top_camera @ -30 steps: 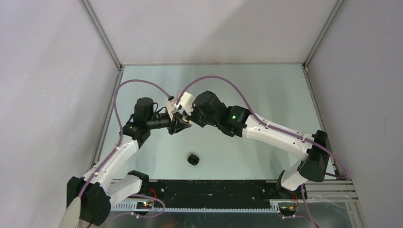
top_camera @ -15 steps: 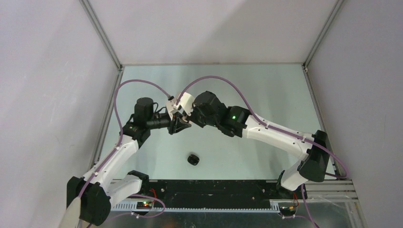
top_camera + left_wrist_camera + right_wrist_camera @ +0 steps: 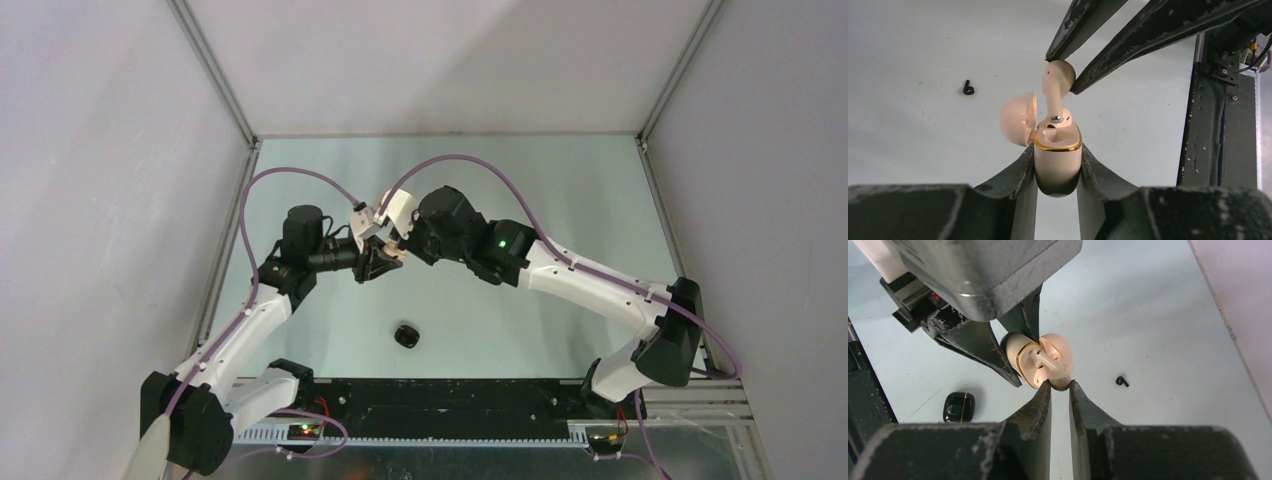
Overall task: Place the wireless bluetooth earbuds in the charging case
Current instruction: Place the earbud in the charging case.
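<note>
Table (image 3: 560,190): pale green surface enclosed by plain walls, with both arms bolted at its near edge
Left arm (image 3: 250,320): white and black, reaching up from the lower left towards the middle of the table, a purple cable looping over it
Right arm (image 3: 590,285): reaching in from the lower right, a green light on its forearm, its wrist meeting the left one near the table's middle
Left gripper (image 3: 1057,155): closed narrowly around the lower body of the cream charging case, one finger on each side, with the case's opening facing the right gripper
Right gripper (image 3: 1059,386): closed to a thin gap, its two tips pinching the rounded head of the cream earbud directly over the case's opening
Cream charging case (image 3: 1057,165): pebble-shaped with a gold band around its rim, clamped in the left gripper; its lid (image 3: 1019,119) stands hinged open to one side
Black case (image 3: 406,336): small, glossy and closed, lying on the table nearer the arm bases, well apart from both grippers
Cream earbud (image 3: 1058,80): head held between the right gripper's tips, stem pointing down so that its metal-tipped end sits at a socket in the open case; how deep it sits cannot be told
Black earbud (image 3: 968,88): tiny and stemmed, lying loose on the table, away from the cream case and touched by neither gripper
</note>
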Available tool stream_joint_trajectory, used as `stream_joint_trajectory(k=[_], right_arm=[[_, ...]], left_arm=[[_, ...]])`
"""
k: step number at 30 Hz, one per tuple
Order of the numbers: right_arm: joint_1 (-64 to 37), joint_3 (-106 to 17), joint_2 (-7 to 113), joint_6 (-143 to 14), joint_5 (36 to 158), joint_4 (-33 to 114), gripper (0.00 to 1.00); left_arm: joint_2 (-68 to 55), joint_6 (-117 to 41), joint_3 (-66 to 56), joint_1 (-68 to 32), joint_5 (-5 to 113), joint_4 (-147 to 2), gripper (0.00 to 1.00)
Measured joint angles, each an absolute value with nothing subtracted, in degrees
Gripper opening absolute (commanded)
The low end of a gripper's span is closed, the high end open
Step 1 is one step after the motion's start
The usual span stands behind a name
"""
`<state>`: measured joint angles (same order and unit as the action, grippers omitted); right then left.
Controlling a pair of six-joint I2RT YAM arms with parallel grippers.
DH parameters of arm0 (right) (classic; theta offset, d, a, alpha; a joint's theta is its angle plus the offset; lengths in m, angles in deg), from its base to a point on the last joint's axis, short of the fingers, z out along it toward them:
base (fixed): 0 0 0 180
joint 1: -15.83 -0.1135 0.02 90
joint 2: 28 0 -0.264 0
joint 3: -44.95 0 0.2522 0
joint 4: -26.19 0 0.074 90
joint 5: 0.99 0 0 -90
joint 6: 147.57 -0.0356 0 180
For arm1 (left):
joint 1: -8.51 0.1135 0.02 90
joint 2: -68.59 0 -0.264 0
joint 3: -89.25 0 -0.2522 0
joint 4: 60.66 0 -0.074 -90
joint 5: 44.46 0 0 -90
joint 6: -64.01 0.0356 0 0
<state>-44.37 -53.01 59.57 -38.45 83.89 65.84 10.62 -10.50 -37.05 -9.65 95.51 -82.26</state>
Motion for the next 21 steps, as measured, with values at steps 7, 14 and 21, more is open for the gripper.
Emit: stream_joint_trajectory(k=[7,14,21], right_arm=[[-44.51,-51.57,59.02,-37.16,83.87,65.79,0.18],[-45.93,-50.56,59.02,-34.93,81.85,65.75,0.18],[-46.95,-50.56,59.02,-33.6,80.43,65.29,0.18]], left_arm=[[10.62,-10.48,-37.05,-9.65,95.49,-82.26,0.03],[10.44,-10.46,-37.05,-9.65,95.49,-82.32,0.03],[10.44,-10.39,-37.05,-9.65,95.51,-82.41,0.04]])
